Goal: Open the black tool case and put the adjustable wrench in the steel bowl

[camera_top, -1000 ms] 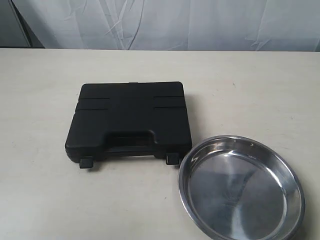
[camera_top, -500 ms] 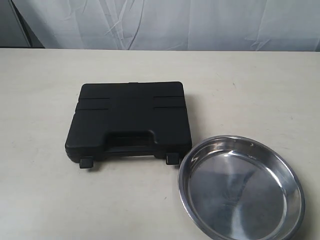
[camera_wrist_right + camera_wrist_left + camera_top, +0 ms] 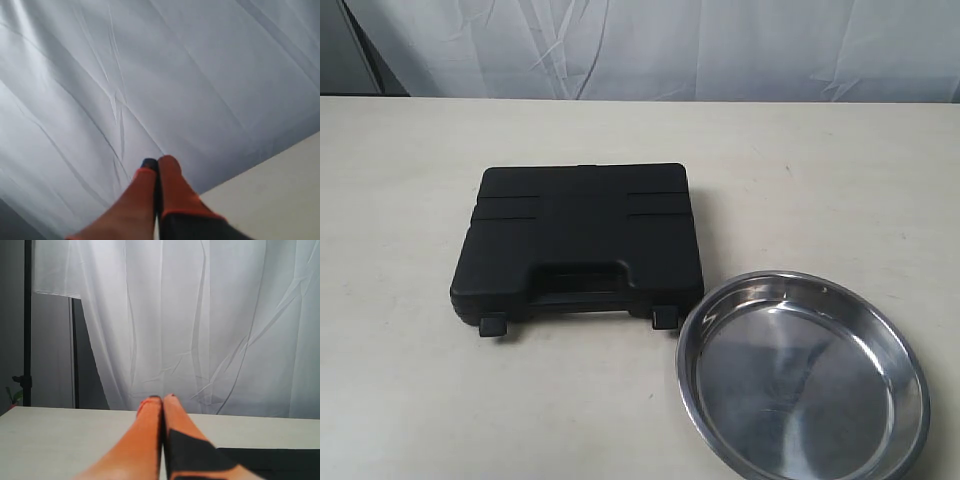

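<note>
The black tool case [image 3: 580,240] lies closed and flat in the middle of the table, its handle slot and two clasps facing the near edge. The steel bowl [image 3: 805,375] sits empty just to its right, at the table's front. The adjustable wrench is out of view. Neither arm shows in the exterior view. My left gripper [image 3: 162,399] is shut with nothing between its orange fingers, pointing toward the white curtain, with a strip of the black case [image 3: 272,460] beside it. My right gripper [image 3: 156,163] is also shut and empty, aimed up at the curtain.
A beige table [image 3: 410,200] carries both things. A white curtain [image 3: 650,45] hangs along its far edge, and a dark stand pole [image 3: 27,325] rises at the back left.
</note>
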